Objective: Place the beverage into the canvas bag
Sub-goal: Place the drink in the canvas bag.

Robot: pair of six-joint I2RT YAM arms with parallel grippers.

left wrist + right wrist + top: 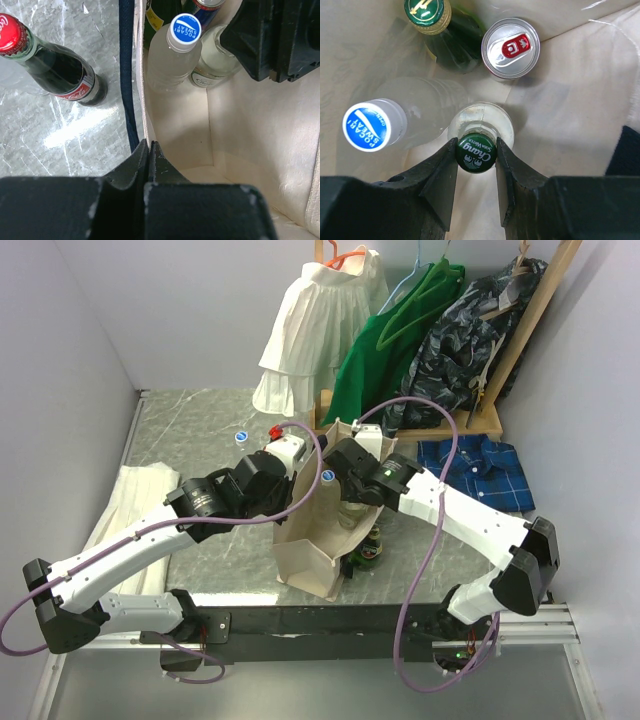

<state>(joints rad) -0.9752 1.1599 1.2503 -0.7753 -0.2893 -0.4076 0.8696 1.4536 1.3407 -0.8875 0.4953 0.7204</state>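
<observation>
The beverage, a clear soda-water bottle with a green cap (pixel 475 153), hangs upright inside the cream canvas bag (pixel 305 550), with my right gripper (pixel 475 150) shut on its cap. In the left wrist view the same bottle (pixel 215 67) is partly hidden under the black right gripper (pixel 270 35). My left gripper (pixel 149 147) is shut on the bag's rim (pixel 142 100), beside the navy handle (pixel 127 75). Inside the bag stand a blue-capped Pocari Sweat bottle (pixel 367 125), a dark green bottle (pixel 427 12) and a silver can (pixel 510 47).
A Coca-Cola bottle (pixel 55 70) stands on the marble table just outside the bag, with another blue-capped bottle (pixel 241 437) near it. A white folded cloth (pixel 130 505) lies at the left, a blue plaid shirt (pixel 480 470) at the right. Hanging garments (pixel 400 340) fill the back.
</observation>
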